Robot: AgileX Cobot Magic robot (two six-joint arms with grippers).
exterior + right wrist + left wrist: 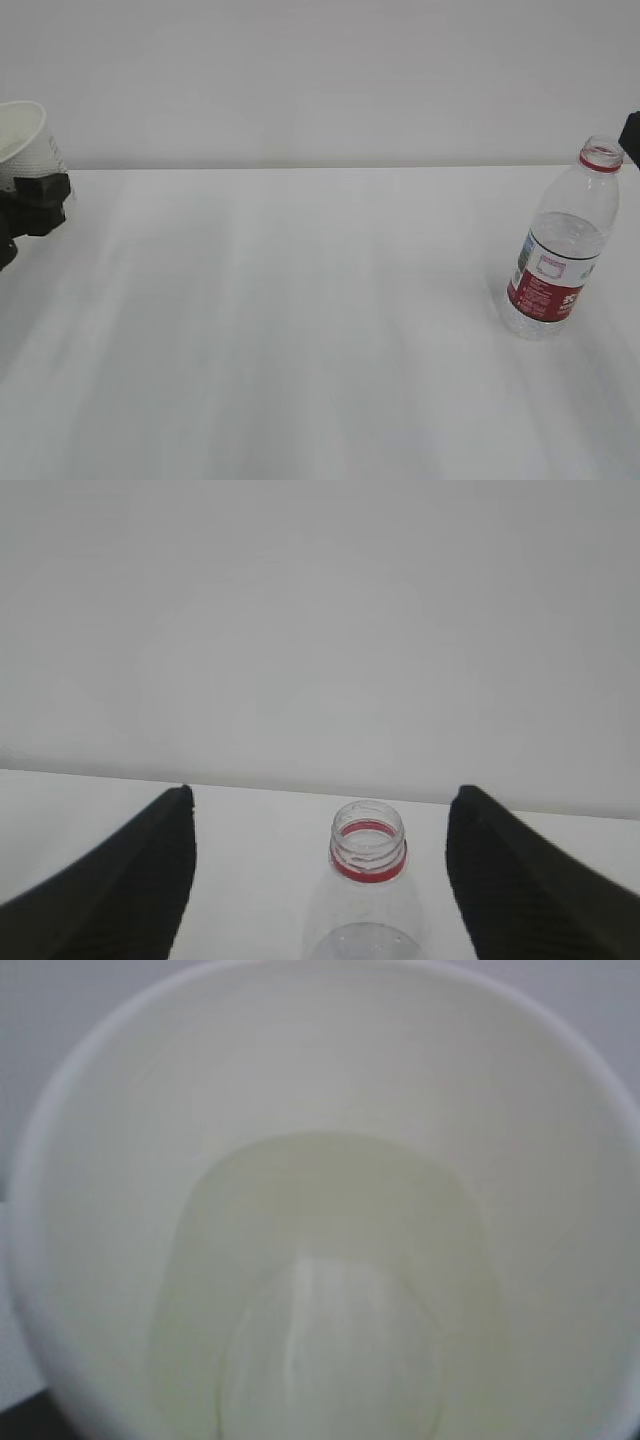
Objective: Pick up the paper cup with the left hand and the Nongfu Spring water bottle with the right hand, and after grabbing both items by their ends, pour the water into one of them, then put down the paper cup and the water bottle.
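Paper cup (320, 1160) held with water (330, 1350) pooled in it; bottle (560, 245) back on the table (300, 330).

The left gripper (30, 200) was clamped on the cup at the table's far left edge. The uncapped bottle stood upright at the right, between but clear of the right gripper's (320, 880) wide-apart fingers (120, 890). Pouring looked done; setting the cup down remained.

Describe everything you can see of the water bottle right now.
The Nongfu Spring water bottle is clear ribbed plastic with a red neck ring, no cap and a dark red and white label around its middle. It stands on the white table at the right, leaning slightly in the exterior view, with water up to about the label's top. The right hand has its black jaws spread wide on either side of the neck, clear of it. Nothing else touches the bottle.
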